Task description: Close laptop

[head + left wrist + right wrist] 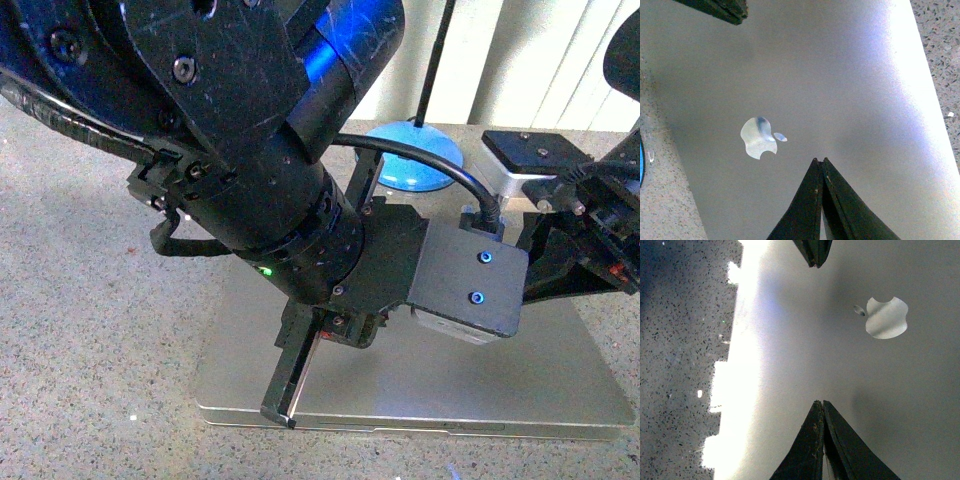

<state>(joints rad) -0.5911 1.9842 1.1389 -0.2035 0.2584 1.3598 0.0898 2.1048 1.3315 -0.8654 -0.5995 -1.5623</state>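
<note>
A: Biggest first. What's under everything?

B: Speckled grey desk (90, 330). The laptop (560, 370) lies flat on it in the middle of the front view, lid fully down, front edge toward the camera.

A: Arms?

B: The left arm (260, 150) fills the upper left of the front view and reaches down over the lid. The right one only shows at the right edge, over the far right part of the lid.

A: Left end effector (821, 162) state?

B: Fingers pressed together at the tips, nothing between them. The tips point at the lid, over bare metal. Can't tell if they touch it.

A: Right end effector (820, 404)?

B: Same: fingers meet at the tips and hold nothing, aimed at the lid. Contact unclear. Each wrist view shows the other one's dark tips across the lid, so the two face each other above the laptop.

A: Laptop look?

B: Slim, silver-grey, matte lid, rounded corners. Thin seam and a small notch along the front edge. Strong white glare along one side edge in both wrist views.

A: Smaller stuff?

B: Shiny logo (759, 137) on the lid, nearer the left tips than the right ones. Behind the laptop, a blue lamp base (415, 155) on the desk.
</note>
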